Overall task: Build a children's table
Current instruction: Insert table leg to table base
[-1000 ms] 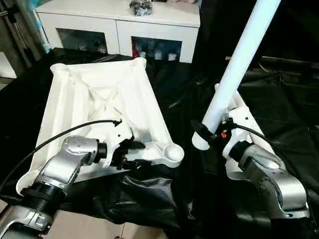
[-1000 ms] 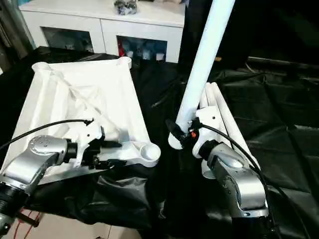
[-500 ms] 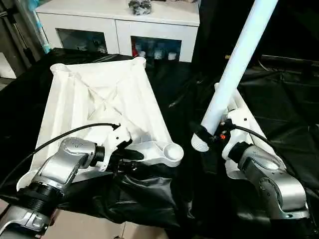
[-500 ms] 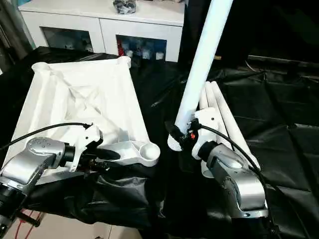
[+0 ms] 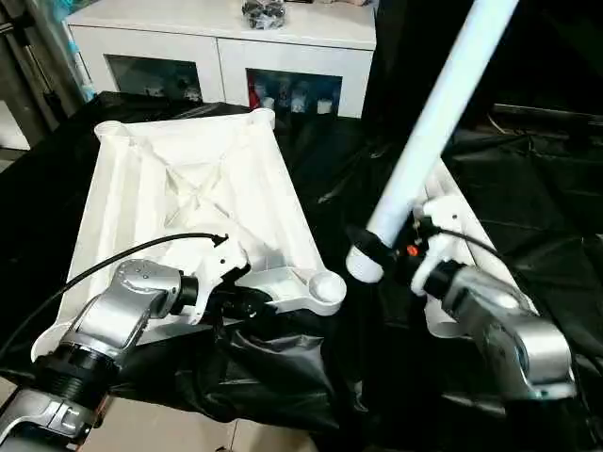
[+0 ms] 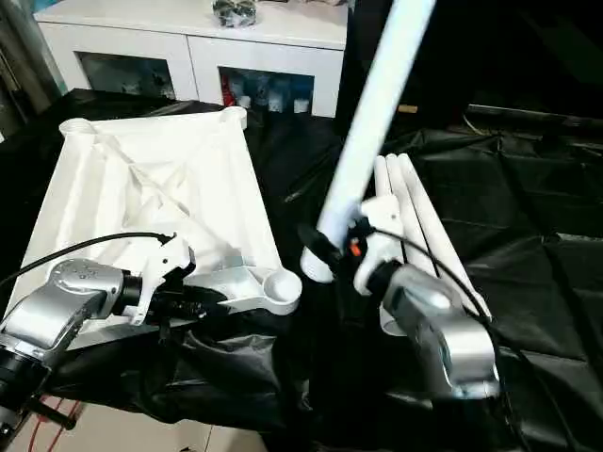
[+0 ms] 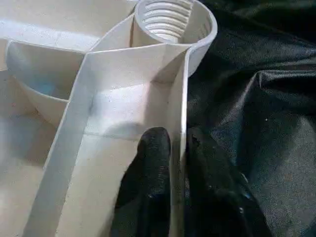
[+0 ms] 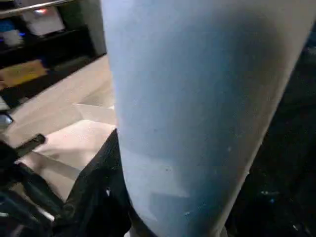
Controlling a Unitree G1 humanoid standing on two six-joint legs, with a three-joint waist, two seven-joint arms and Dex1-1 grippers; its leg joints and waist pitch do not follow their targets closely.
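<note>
The white table top (image 5: pixel 188 188) lies ribbed side up on black cloth. Its near right corner socket (image 5: pixel 327 285) stands open and threaded (image 7: pixel 170 22). My left gripper (image 5: pixel 247 299) is at the near rim beside that socket, shut on the thin rim wall (image 7: pixel 177 98) with one black finger (image 7: pixel 148 177) on each side. My right gripper (image 5: pixel 382 247) is shut on a long white leg (image 5: pixel 429 127) near its ribbed lower end. The leg leans up to the right, its end hanging just right of the socket. A black finger (image 8: pixel 98 187) presses the leg (image 8: pixel 197 98).
More white legs (image 6: pixel 415 207) lie side by side on the cloth behind my right arm. A white glass-door cabinet (image 5: pixel 226 47) stands beyond the table top. Crumpled black cloth (image 5: pixel 273 367) hangs over the near edge below the socket.
My left gripper's fingers have come together on the table top's rim. My right arm has carried the leg's lower end left, closer to the corner socket, and the leg leans more.
</note>
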